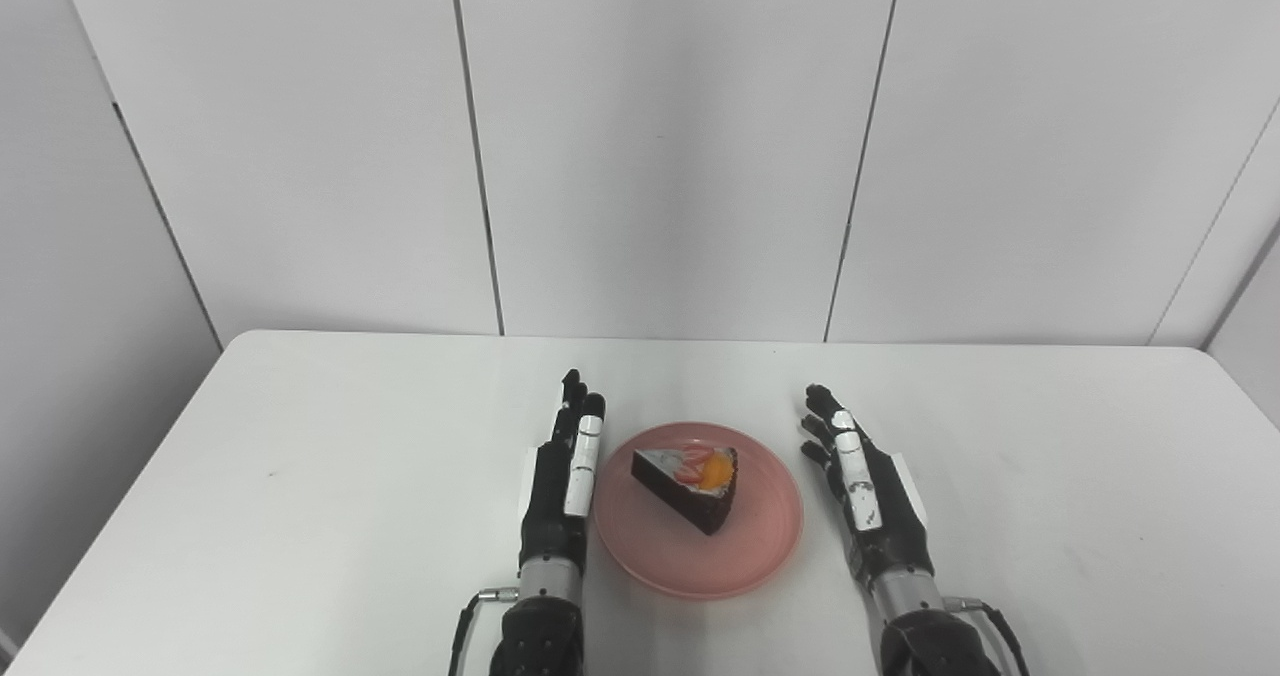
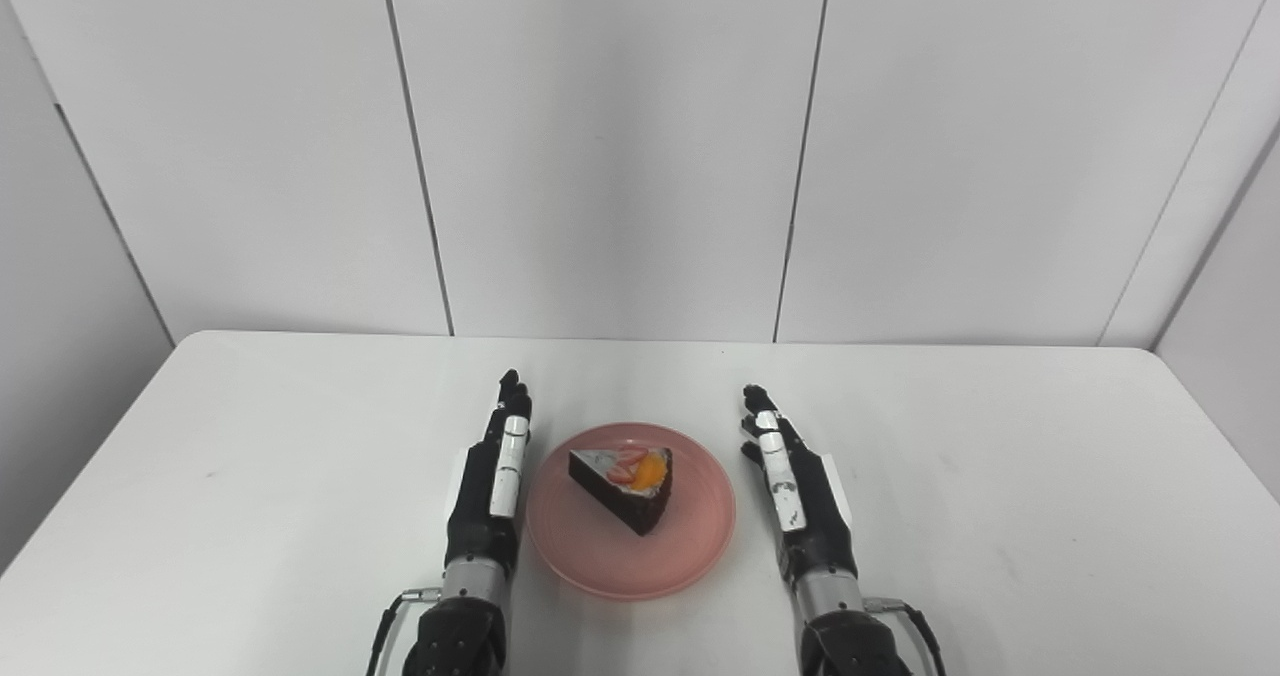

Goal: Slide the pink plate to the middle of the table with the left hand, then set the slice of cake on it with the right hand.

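Both steps look done to me: cake slice (image 1: 692,482) sits on pink plate (image 1: 745,556), mid-table; left hand (image 1: 562,491) and right hand (image 1: 872,501) flank it, fingers extended, empty. Nothing left but retreating.

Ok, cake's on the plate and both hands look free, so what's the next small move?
Probably just draw both hands back toward the near edge. The slice of cake already sits on the pink plate mid-table, and the left hand and right hand flank it open, holding nothing.
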You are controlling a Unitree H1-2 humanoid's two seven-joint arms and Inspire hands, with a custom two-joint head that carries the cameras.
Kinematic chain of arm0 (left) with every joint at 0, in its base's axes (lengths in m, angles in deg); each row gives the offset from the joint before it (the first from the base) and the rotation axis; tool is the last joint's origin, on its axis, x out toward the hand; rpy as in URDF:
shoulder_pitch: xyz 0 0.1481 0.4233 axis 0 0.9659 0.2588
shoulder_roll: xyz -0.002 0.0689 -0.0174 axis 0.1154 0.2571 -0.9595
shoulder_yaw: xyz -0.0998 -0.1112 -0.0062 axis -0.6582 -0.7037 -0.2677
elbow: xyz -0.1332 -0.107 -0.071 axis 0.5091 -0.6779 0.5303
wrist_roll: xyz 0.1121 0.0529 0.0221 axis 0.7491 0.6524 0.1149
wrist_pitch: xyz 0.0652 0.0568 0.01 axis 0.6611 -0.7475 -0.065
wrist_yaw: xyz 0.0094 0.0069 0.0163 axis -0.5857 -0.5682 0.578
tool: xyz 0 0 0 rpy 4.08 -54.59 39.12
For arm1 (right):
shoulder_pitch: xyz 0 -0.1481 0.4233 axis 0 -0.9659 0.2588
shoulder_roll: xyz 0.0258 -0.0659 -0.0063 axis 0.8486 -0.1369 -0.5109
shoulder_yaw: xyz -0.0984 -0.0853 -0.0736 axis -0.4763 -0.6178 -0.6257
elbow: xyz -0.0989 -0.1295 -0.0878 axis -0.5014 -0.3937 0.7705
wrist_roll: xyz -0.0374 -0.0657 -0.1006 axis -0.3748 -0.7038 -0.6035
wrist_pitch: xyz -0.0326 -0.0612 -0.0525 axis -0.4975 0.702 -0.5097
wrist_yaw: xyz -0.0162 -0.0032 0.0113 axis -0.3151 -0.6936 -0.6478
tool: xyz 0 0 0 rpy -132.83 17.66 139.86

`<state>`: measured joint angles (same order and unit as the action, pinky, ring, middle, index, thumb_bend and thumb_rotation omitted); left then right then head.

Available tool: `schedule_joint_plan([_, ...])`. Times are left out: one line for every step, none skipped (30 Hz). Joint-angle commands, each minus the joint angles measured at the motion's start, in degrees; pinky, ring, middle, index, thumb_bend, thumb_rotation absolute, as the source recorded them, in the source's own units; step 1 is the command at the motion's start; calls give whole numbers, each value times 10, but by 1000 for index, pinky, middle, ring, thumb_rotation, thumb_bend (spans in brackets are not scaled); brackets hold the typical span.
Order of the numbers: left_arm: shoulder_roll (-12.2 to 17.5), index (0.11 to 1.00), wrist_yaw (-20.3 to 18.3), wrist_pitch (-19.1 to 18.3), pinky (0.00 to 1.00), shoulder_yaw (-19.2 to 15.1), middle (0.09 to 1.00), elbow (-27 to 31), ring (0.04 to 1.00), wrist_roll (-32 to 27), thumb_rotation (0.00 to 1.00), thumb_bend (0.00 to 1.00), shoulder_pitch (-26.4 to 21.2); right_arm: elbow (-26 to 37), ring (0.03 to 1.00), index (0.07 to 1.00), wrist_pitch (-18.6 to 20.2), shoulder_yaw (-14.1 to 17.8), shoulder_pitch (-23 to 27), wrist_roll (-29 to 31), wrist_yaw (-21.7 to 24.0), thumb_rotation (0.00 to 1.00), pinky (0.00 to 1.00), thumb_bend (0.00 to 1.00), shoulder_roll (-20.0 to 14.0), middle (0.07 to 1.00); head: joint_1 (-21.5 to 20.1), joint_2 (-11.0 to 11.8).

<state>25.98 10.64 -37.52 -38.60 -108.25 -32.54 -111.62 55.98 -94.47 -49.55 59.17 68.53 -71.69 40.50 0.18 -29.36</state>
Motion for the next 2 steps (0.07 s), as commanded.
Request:
schedule_joint_plan([-2, 1000, -1, -4, 1000, -1, 1000, -8, 997, 2, 1000, 762, 9, -8, 923, 882, 23, 5, -20, 0, -2, 1000, 916, 827, 2, 929, 1, 0])
schedule_joint_plan([-2, 1000, 0, -4, 1000, 0, 1000, -9, 997, 3, 1000, 759, 9, -8, 923, 882, 23, 4, -19, -1, -3, 1000, 916, 827, 2, 929, 1, 0])
